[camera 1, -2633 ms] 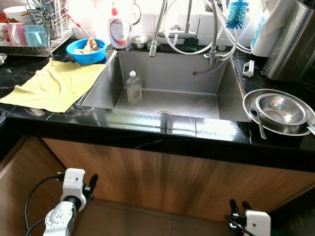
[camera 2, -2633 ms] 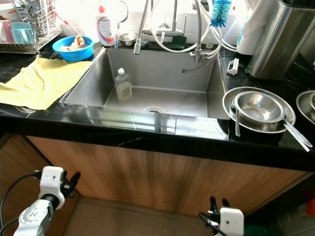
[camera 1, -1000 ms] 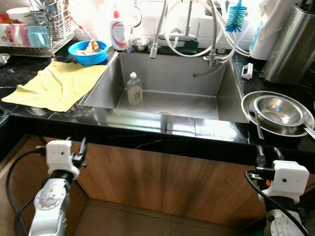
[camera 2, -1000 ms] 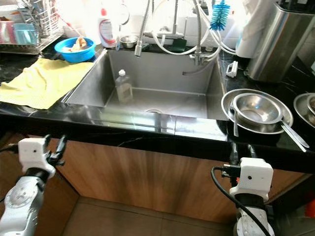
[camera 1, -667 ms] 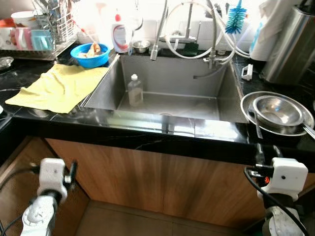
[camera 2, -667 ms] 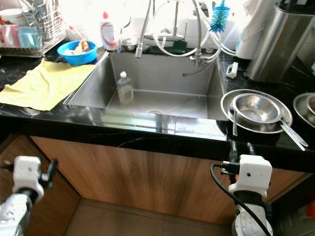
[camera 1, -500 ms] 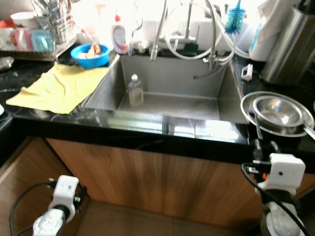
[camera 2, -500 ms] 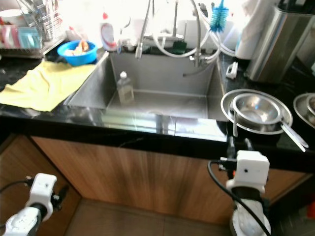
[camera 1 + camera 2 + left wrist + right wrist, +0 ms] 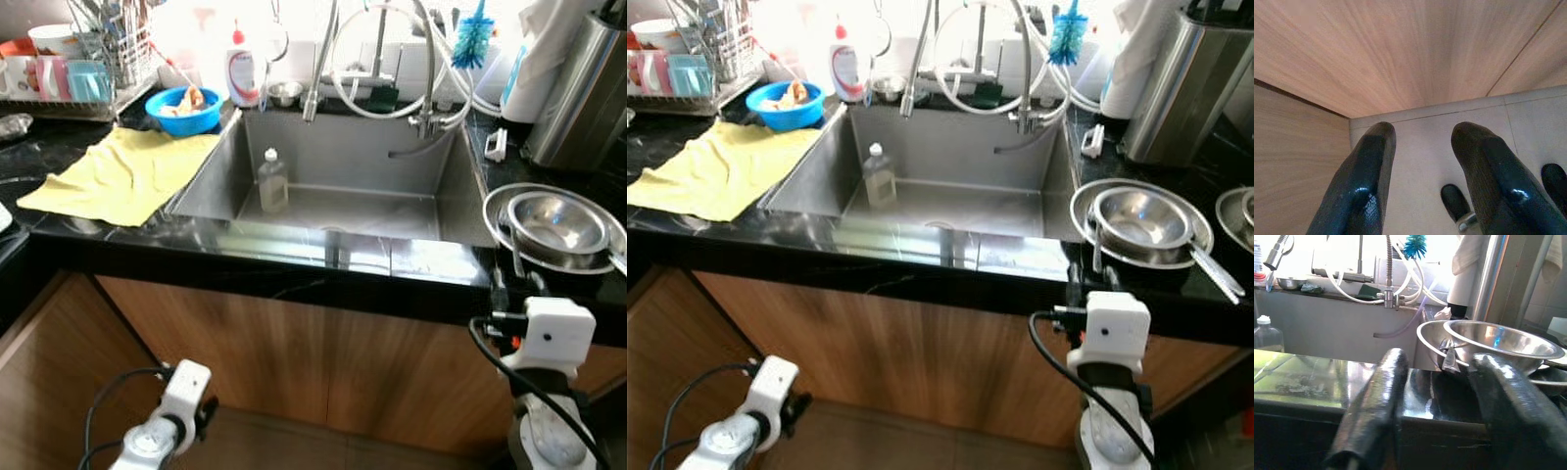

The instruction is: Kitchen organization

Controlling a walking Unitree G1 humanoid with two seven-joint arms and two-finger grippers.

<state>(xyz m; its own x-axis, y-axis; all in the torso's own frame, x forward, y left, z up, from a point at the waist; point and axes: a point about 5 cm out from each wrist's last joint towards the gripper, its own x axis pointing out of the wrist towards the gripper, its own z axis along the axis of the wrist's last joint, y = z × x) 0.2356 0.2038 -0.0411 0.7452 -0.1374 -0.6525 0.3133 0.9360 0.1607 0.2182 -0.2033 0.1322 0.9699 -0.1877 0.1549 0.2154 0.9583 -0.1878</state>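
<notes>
Here a deep rectangular stainless steel sink (image 9: 323, 166) is set into a glossy black stone counter (image 9: 294, 269), and everything else is placed from it. Inside the sink, toward its robot-left side, a small clear plastic bottle with a white cap (image 9: 272, 182) stands upright on the basin floor. Behind the sink, pull-down spring faucets with looping white hoses (image 9: 377, 59) hang over the back edge, with a blue bristle bottle brush (image 9: 472, 34) beside them. At the sink's back left corner stands a white dish-soap bottle with a red cap (image 9: 242, 67); its label is too blurred to read. Just left of that sits a round blue plastic bowl (image 9: 183, 108) holding scraps, and in front of the bowl a yellow cloth (image 9: 122, 174) lies spread on the counter. Farther left, a wire dish rack (image 9: 73, 69) holds cups and utensils.

Right of the sink, nested shiny steel bowls on a steel plate (image 9: 556, 227) rest on the counter, a utensil lying against them.

The right gripper (image 9: 1437, 411) is raised at the counter's front edge, right of the sink, its fingers parted and empty, aimed at the steel bowls. The left gripper (image 9: 1422, 166) hangs low below the sink near the wooden cabinet front (image 9: 294, 362), fingers apart, holding nothing.
</notes>
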